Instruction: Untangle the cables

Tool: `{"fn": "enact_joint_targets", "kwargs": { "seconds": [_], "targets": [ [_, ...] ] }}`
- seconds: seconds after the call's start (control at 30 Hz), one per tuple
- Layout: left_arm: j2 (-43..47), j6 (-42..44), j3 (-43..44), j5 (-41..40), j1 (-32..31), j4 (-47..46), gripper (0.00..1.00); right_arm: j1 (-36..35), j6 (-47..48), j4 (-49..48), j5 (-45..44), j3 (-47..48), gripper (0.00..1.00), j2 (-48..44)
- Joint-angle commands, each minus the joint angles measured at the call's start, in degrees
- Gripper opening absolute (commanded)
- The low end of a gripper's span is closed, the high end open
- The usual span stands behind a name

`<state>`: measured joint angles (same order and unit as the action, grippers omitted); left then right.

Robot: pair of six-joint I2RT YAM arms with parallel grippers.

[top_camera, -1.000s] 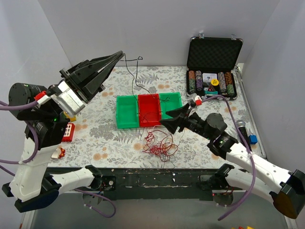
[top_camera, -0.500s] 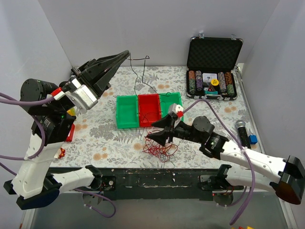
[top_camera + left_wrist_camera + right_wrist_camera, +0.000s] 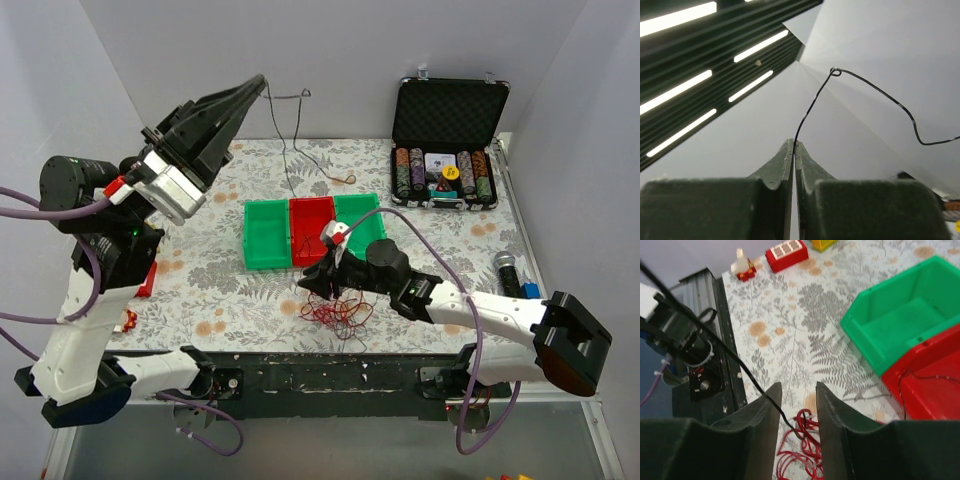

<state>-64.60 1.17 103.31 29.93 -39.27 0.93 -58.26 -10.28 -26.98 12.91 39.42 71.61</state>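
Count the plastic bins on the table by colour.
Green: 2, the left green bin and the right green bin
Red: 1, the red bin between them
Total: 3

The thin red wiry cables have a smooth, slightly shiny coating, and the thin black cable looks smooth too. The bench has a matt, floral-printed covering. The green plastic bin and the red plastic bin are smooth and glossy. The right arm's dark fingers look like matt, faintly grainy plastic.
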Motion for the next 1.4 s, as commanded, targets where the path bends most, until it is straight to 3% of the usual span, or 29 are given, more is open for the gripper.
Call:
{"fn": "enact_joint_targets", "kwargs": {
  "seconds": [0.0, 0.27, 0.37, 0.53, 0.7, 0.83, 1.0, 1.37],
  "targets": [
    [-3.51, 2.69, 6.19, -5.93, -0.11, -10.93, 0.0, -0.28, 1.06, 2.02, -1.73, -5.91, 0.43, -0.16],
    [-12.73, 12.54, 21.21, -6.82, -0.11, -18.33, 0.0, -0.28, -1.58, 3.07, -6.4, -12.09, 0.47, 1.77],
    [-13.28, 13.07, 21.07, -7.34, -0.11, -18.25, 0.0, -0.28, -1.32, 4.65, -7.45, -11.47, 0.5, 1.34],
    [-5.47, 14.91, 3.78, -13.13, -0.11, -18.33, 0.0, -0.28, -0.7, 7.99, -12.55, -9.98, 0.52, -3.57],
    [0.6, 12.72, -15.82, -25.77, -0.02, -20.26, 0.0, -0.28, 0.18, 10.63, -19.05, -9.19, 0.55, -13.24],
    [2.28, 11.67, -26.21, -36.76, -0.02, -23.95, 0.0, -0.19, 0.61, 14.23, -22.66, -8.22, 0.55, -19.83],
    [0.79, 7.37, -30.96, -43.55, 1.82, -24.04, 0.04, -0.19, 0.7, 16.17, -26.87, -9.01, 0.55, -25.03],
    [-0.27, 1.64, -40.11, -42.33, 10.26, -25.27, 0.02, 0.08, -0.44, 18.28, -31.8, -11.21, 0.53, -29.16]
  ]
}}
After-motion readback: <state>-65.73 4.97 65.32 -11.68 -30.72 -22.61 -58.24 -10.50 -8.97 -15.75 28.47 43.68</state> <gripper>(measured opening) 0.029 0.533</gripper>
